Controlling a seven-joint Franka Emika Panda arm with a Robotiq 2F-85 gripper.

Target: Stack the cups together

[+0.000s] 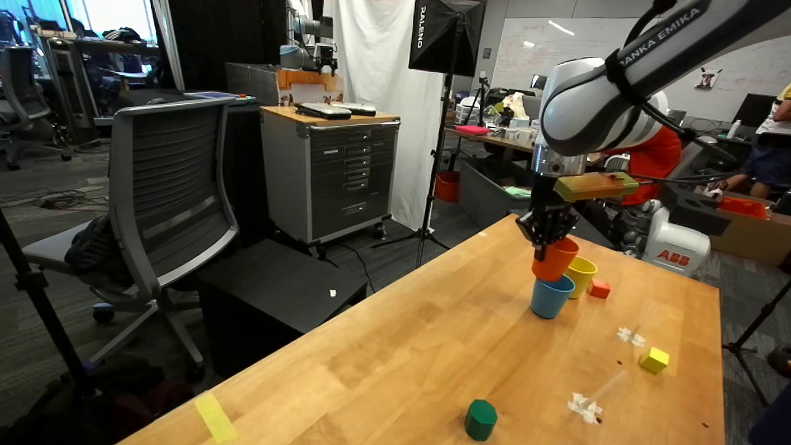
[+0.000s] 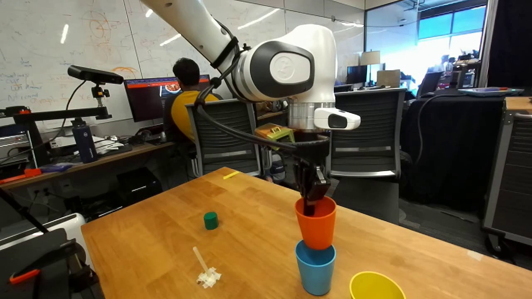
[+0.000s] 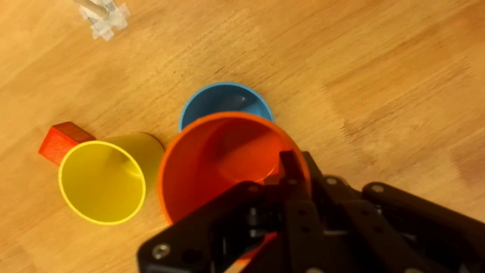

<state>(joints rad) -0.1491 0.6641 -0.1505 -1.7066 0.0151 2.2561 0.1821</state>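
Wrist view: me peering down at a wooden table (image 3: 379,87).
Red block (image 3: 57,146): small one, over on the far left.
White tape (image 3: 108,23): stuck down near the top edge, pale stick (image 3: 91,7) poking out of it.
Yellow cup (image 3: 100,185): standing on the table, mouth up, just beside the red block. Can't tell if they touch.
Blue cup (image 3: 227,99): also standing mouth up, partly hidden from me by the cup I've got.
Orange cup (image 3: 212,151): off the table, mouth up, in my grip. In both exterior views its bottom is right at the blue cup's mouth; tbh can't tell if it's inside or just above.
Pincer (image 3: 300,163): pinching the orange cup's wall, one finger (image 3: 290,168) in, one out.
Yellow tape (image 1: 216,419): in an exterior view, a strip at far left by the table's edge.
Green block (image 1: 481,420): in an exterior view, on the table, well apart from the cups.
Yellow block (image 1: 654,360): in an exterior view, further right, on the table.
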